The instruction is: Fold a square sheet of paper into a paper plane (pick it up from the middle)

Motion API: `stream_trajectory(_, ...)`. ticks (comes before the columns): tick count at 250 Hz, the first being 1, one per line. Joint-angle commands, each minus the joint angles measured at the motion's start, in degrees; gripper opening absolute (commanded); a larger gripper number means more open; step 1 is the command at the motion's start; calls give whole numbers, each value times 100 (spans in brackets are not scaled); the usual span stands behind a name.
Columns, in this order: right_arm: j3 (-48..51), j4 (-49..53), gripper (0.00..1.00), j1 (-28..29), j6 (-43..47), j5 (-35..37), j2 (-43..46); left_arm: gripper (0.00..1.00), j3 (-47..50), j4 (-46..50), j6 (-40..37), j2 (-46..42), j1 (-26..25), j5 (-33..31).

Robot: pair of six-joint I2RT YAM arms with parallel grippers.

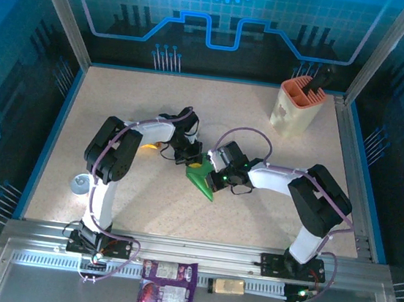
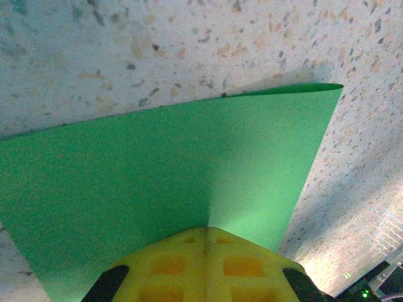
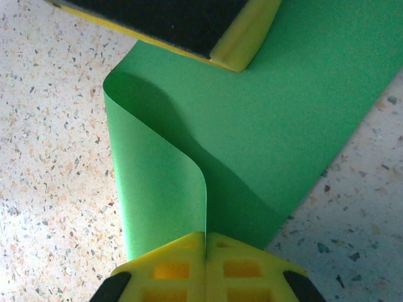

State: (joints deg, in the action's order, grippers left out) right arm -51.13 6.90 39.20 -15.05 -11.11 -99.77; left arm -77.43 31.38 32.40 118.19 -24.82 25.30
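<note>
The square sheet of paper (image 1: pixel 203 181) is green and lies partly lifted at the table's middle, between both grippers. My left gripper (image 1: pixel 191 158) comes from the left and is shut on one part of it. In the left wrist view the paper (image 2: pixel 157 170) spreads away from the closed yellow fingertips (image 2: pixel 205 231), with a faint fold line rising from them. My right gripper (image 1: pixel 212 172) is shut on the opposite edge. In the right wrist view that edge curls up into the closed jaws (image 3: pixel 206 236), and the paper (image 3: pixel 283 113) runs on under the left gripper's finger (image 3: pixel 189 25).
A beige and orange holder (image 1: pixel 298 107) with a black tool stands at the back right. A small pale round object (image 1: pixel 79 182) lies at the left edge. A small yellow object (image 1: pixel 151 145) sits by the left wrist. A purple packet (image 1: pixel 168 274) and a tan packet (image 1: pixel 229 287) lie on the near rail.
</note>
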Motion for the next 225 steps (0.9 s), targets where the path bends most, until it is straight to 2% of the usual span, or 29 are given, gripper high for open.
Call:
stream_trajectory(1,-195,181,0,-35,-62,-46,-119,5,151,173,-99,204,-23,-70)
stream_trajectory(139,-211,246,0,-40,-111,-50,-278,5,141,184,-81,169,-27,-60)
stream_trajectory(225,-171,317,0,-35,-149,-145,-71,5,87,194,-54,164,-24,-95)
